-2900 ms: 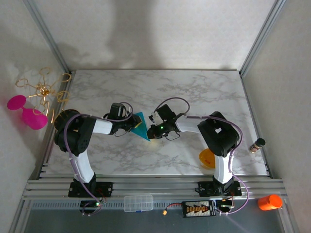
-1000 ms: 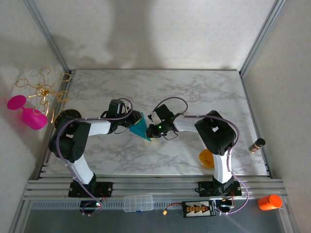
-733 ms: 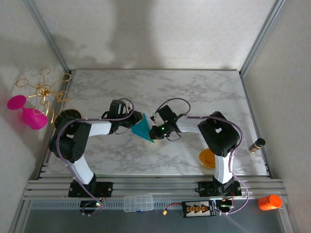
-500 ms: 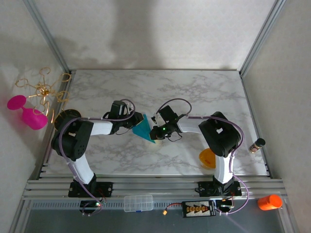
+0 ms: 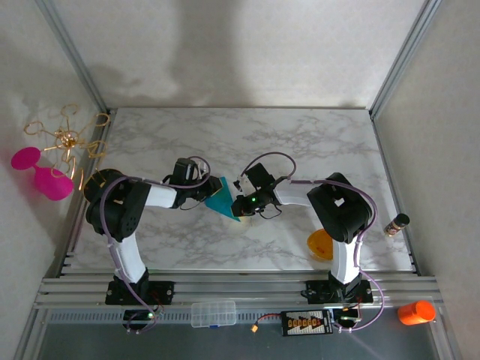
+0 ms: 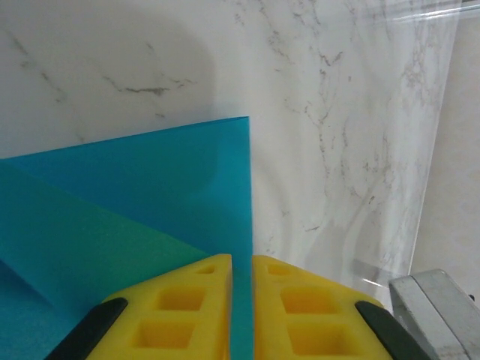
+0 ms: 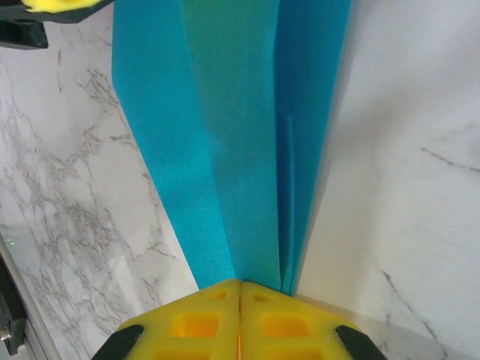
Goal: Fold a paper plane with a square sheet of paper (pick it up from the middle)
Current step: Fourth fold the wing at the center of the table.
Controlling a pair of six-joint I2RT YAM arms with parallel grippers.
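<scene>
The square sheet of paper (image 5: 222, 201) is teal and folded into a narrow pointed dart, the paper plane shape, held just above the marble table (image 5: 300, 142) between both arms. My left gripper (image 5: 205, 193) is part open at its wide end. In the left wrist view the paper's edge (image 6: 150, 195) runs between the yellow fingertips (image 6: 202, 289) of that gripper (image 6: 241, 264). My right gripper (image 5: 239, 205) is shut on the pointed end. In the right wrist view the creased layers (image 7: 232, 142) fan away from the closed right gripper (image 7: 240, 285).
An orange bowl (image 5: 319, 244) sits by the right arm's base. A small bottle (image 5: 397, 223) stands at the table's right edge. Pink glasses (image 5: 45, 178) and a gold wire piece (image 5: 66, 136) hang off the left side. The frame's rails border the table.
The left arm's elbow has swung inward and its jaws have stayed part open at the paper. The paper has shifted slightly right, and only the right gripper holds it.
</scene>
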